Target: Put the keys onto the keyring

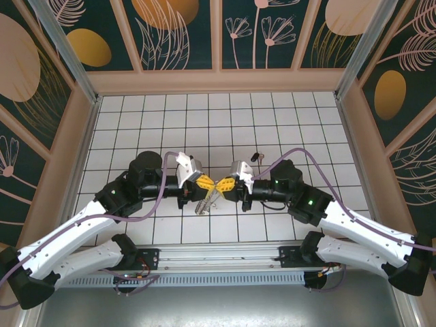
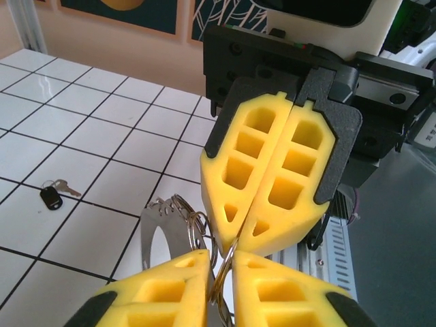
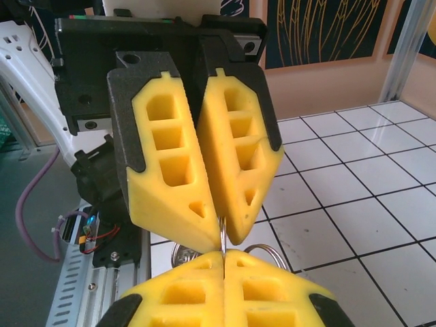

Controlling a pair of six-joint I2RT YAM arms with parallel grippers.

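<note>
Okay, both hands meet tip to tip mid-desk, toward the near edge. My left hand (image 3: 222, 237) is nearly closed, its pads pinching the thin wire of the keyring (image 2: 178, 221). The rest of the ring, wire loops plus a flat metal plate, hangs below the tips; I cannot tell if it touches the tiles. My right hand (image 2: 240, 235) is fully closed, pads pressed flat together, with the same wire running into their seam.

Keys (image 2: 53, 194): a black fob and a silver key, lying flat on the desk (image 1: 136, 122) just behind my right hand, apart from the ring. Any writing on the fob is too small to read.

Room: open white tiles on the far half and to both sides, up to the leaf-pattern walls (image 1: 218, 34). The near side is tight, with a metal rail (image 1: 218, 257) and the arm bases close behind the hands.
</note>
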